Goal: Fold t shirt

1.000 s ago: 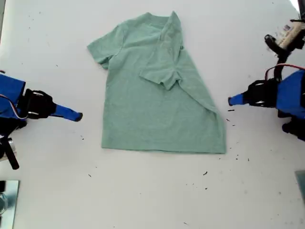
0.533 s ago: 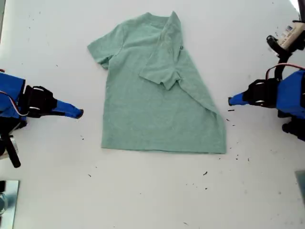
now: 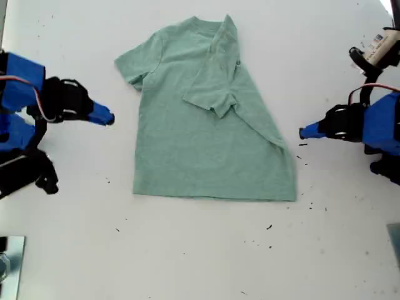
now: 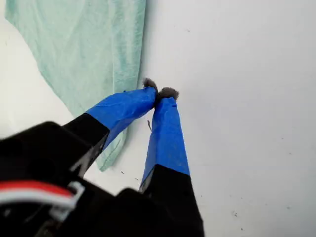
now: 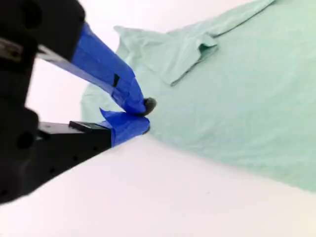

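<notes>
Two claws, one garment: the t shirt [image 3: 200,150] lies flat in the middle of the white surface [image 3: 200,250]. Its ribbed collar is toward the exterior view's top and its hem toward the bottom, so its long axis runs top to bottom between the arms.

One side, on the exterior view's right, is already turned in along a slanting crease, with that sleeve lying on the chest. The other sleeve, on the exterior view's left, is spread out flat.

My second gripper [image 3: 107,117] hovers just beside that open sleeve, pointing in at the shirt's unfolded edge. Its claw is pinched together on nothing, and the wrist view shows the tips meeting above the cloth's border. My first gripper [image 3: 303,132] sits off the folded side, near the slanted edge but apart from it. Its claw is likewise closed and empty.

The coming move likely belongs to my second gripper, since it is the nearer one to the sleeve that lies out. It would need to spread its claw, then take that sleeve or side edge.

Count: one shirt, two arms.
</notes>
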